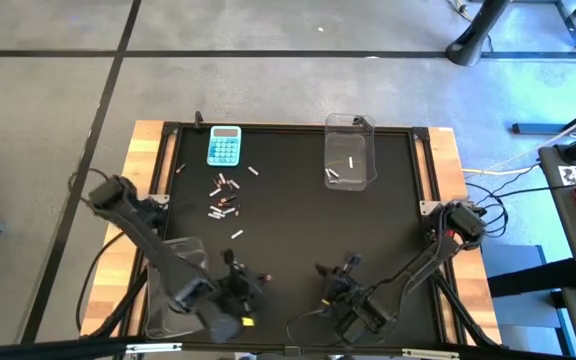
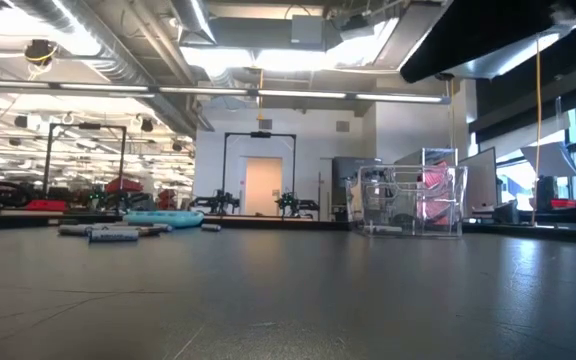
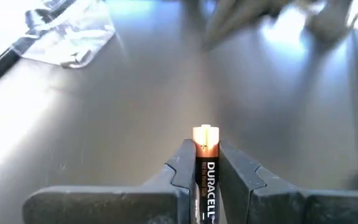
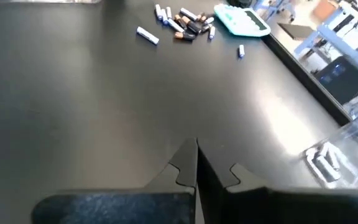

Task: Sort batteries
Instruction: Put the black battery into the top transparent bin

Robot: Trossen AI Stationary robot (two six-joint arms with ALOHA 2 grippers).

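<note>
Black worktop [image 1: 298, 220], wood edges, lab room behind. Loose batteries [image 1: 224, 195] clustered just below calculator [image 1: 224, 146], far-left part of worktop; one stray white cell [image 1: 236, 234] nearer the arms. Clear bin [image 1: 350, 152] far right-centre, few white cells inside. Second clear bin [image 1: 173, 290] near left edge under left arm. Left end effector [image 3: 207, 171] at near edge, clamped on Duracell battery [image 3: 206, 165], copper tip protruding. Right end effector [image 4: 196, 168] near edge, fingers pressed together, nothing held.
</note>
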